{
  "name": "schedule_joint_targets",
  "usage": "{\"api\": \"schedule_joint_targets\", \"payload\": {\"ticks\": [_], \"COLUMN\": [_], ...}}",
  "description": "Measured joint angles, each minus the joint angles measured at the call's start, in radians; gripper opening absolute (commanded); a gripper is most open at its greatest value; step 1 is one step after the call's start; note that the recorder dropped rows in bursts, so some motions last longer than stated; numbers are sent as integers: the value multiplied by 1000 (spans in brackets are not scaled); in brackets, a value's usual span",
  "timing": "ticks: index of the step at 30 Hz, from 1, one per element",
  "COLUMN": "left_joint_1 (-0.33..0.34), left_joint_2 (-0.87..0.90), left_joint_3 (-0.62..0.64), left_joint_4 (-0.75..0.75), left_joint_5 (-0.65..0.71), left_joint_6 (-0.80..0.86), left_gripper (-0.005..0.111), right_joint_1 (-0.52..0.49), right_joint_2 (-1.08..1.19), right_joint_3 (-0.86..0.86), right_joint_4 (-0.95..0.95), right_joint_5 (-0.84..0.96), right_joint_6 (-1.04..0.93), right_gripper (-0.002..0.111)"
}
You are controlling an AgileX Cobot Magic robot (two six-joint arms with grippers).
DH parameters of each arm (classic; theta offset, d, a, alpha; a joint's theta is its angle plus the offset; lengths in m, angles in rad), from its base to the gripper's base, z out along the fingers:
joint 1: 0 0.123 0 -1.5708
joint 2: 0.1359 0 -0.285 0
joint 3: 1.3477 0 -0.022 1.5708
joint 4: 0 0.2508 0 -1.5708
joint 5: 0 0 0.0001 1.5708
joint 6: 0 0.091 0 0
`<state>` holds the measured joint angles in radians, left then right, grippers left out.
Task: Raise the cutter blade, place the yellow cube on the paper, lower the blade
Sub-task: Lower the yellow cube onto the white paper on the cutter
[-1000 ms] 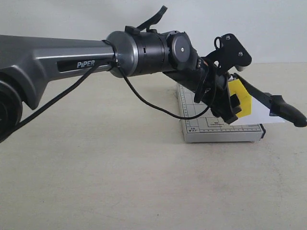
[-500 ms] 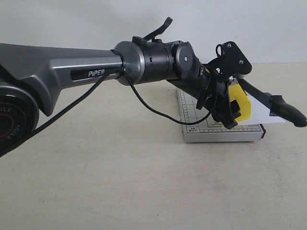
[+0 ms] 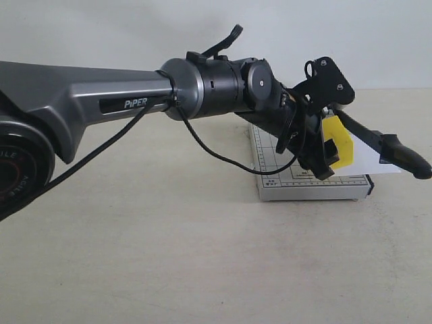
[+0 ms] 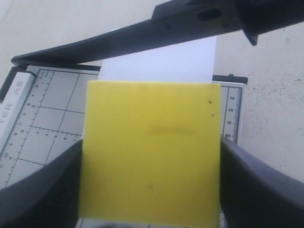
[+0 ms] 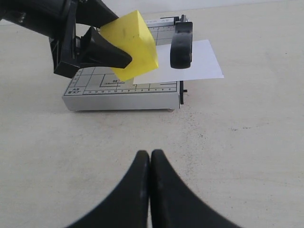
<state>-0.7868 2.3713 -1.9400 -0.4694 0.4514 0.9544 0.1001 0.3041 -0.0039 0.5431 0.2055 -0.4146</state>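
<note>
Blade point(image 3: 368, 135) is up, my left gripper point(image 3: 327, 156) is clamped on the yellow cube point(image 4: 149, 152) above the paper point(image 5: 190, 66). Right gripper point(image 5: 150, 164) is pinched shut, empty. Next I'd lower the cube flat and let go.

Matte grey arm casing point(image 3: 61, 94) well behind the left gripper point(image 3: 333, 154), marked "PiPER" in white on a black strip. Nearer it, black cylindrical wrist joints point(image 3: 233, 81) with round caps and a loose thin black cable point(image 3: 216, 152). Just above, a black screwed bracket point(image 3: 329, 75). Right gripper point(image 5: 150, 156): two smooth, black, tapered fingers point(image 5: 135, 190).
</note>
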Motion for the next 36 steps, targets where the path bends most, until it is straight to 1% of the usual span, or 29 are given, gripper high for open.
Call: {"api": "schedule_joint_targets", "payload": {"ticks": [1, 4, 7, 9, 10, 30, 31, 34, 36], "left_joint_1": [0, 0, 0, 0, 0, 0, 0, 0, 0], "left_joint_2": [0, 2, 6, 10, 12, 22, 22, 23, 23], "left_joint_3": [0, 0, 0, 0, 0, 0, 0, 0, 0], "left_joint_4": [0, 0, 0, 0, 0, 0, 0, 0, 0], "left_joint_5": [-1, -2, -4, -4, -4, -34, -34, -34, -34], "left_joint_6": [0, 0, 0, 0, 0, 0, 0, 0, 0], "left_gripper": [15, 33, 55, 64, 65, 64, 65, 72, 75], "right_joint_1": [0, 0, 0, 0, 0, 0, 0, 0, 0], "right_joint_2": [0, 0, 0, 0, 0, 0, 0, 0, 0], "right_joint_3": [0, 0, 0, 0, 0, 0, 0, 0, 0], "right_joint_4": [0, 0, 0, 0, 0, 0, 0, 0, 0], "right_joint_5": [0, 0, 0, 0, 0, 0, 0, 0, 0], "right_joint_6": [0, 0, 0, 0, 0, 0, 0, 0, 0], "right_gripper": [0, 0, 0, 0, 0, 0, 0, 0, 0]}}
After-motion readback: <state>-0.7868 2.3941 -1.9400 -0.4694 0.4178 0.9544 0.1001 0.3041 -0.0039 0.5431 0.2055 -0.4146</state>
